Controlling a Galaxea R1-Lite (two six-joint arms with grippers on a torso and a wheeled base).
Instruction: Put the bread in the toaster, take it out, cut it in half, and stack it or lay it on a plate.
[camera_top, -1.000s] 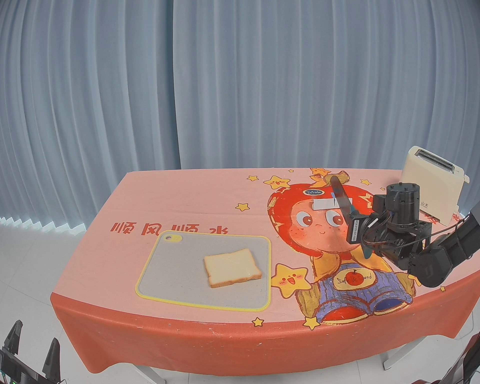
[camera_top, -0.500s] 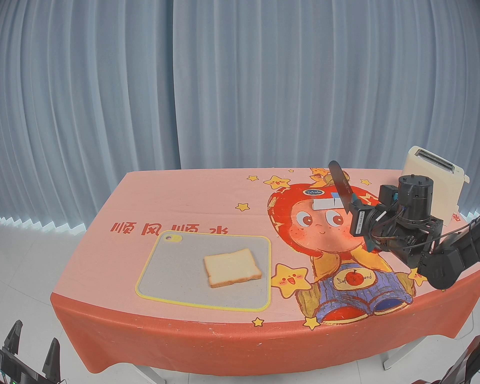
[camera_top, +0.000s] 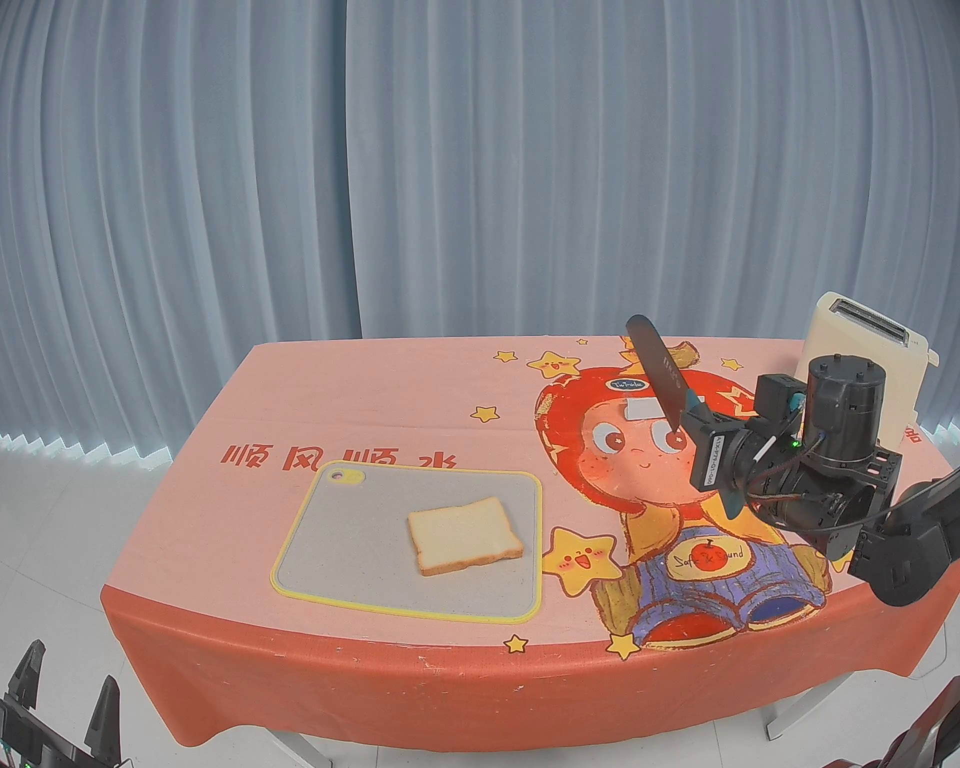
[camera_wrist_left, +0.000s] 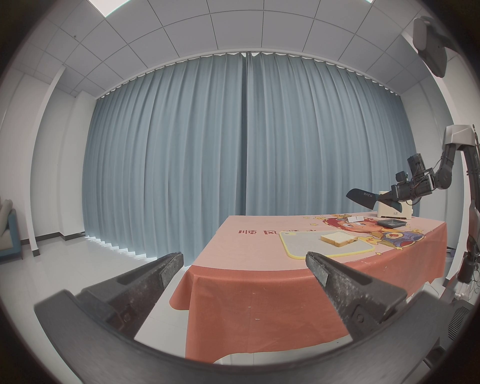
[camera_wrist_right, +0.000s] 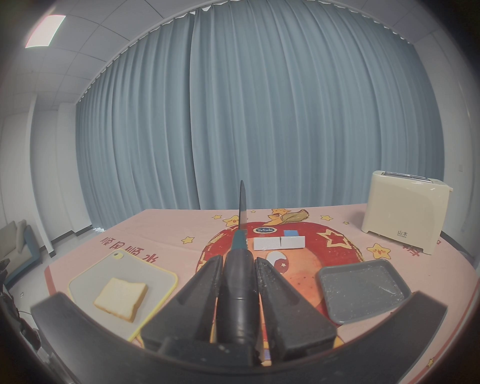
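Currently I list: right gripper (camera_top: 703, 447) clamped on the knife (camera_top: 658, 373) handle, blade tilted toward 11 o'clock; bread (camera_top: 465, 535) flat on the cutting board (camera_top: 345, 545) at the table's (camera_top: 390, 400) 7 o'clock; toaster (camera_top: 865, 365) at 2 o'clock; tray (camera_wrist_right: 360, 290) near it; left gripper (camera_wrist_left: 243, 257) with fingers apart, off the table.

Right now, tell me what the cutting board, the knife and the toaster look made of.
Cutting board: probably plastic; thin, matte grey face with a yellow rim. Knife: dark, matte blade, perhaps coated metal or ceramic; the look leaves it open. Toaster: cream shell, smooth with a soft sheen, likely plastic or painted metal.
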